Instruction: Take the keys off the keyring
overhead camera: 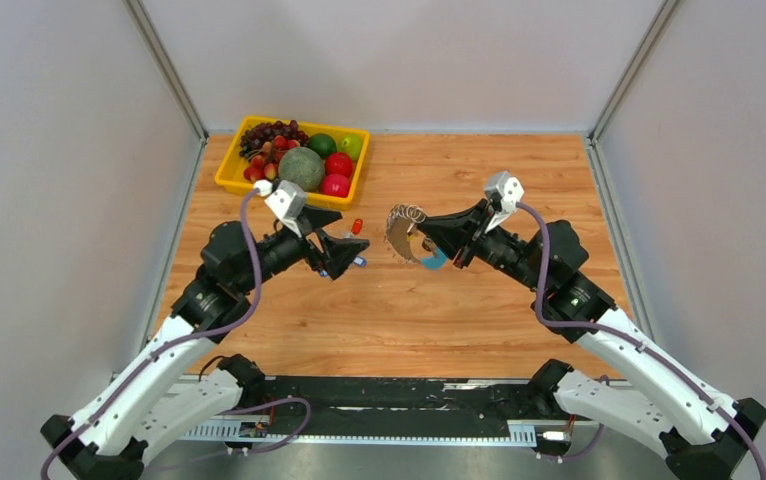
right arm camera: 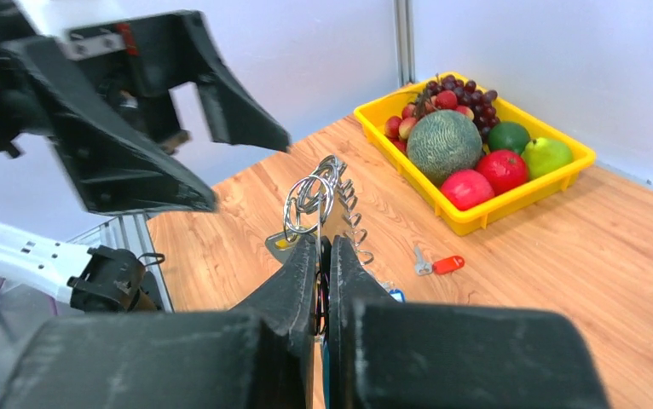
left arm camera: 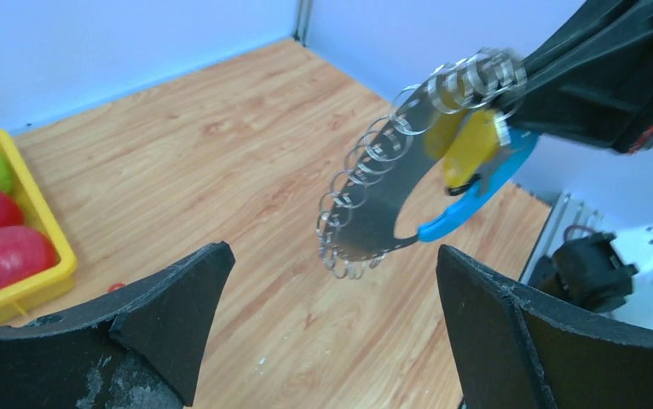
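The keyring (left arm camera: 383,196) is a grey metal crescent edged with small wire rings, closed by a bright blue strap (left arm camera: 476,200). It hangs in the air over the table's middle (overhead camera: 406,235). My right gripper (right arm camera: 323,244) is shut on it, the rings (right arm camera: 310,200) sticking up past the fingertips. One of the keys, with a yellow tag (left arm camera: 470,145), dangles from the loop next to the blue strap. My left gripper (left arm camera: 332,251) stands wide open just short of the keyring, holding nothing. In the top view it (overhead camera: 347,243) sits to the left of the ring.
A yellow tray (overhead camera: 231,176) of fruit stands at the back left. A loose key with a red tag (right arm camera: 436,263) and one with a blue tag (overhead camera: 360,262) lie on the wood beneath the left gripper. Grey walls enclose the table.
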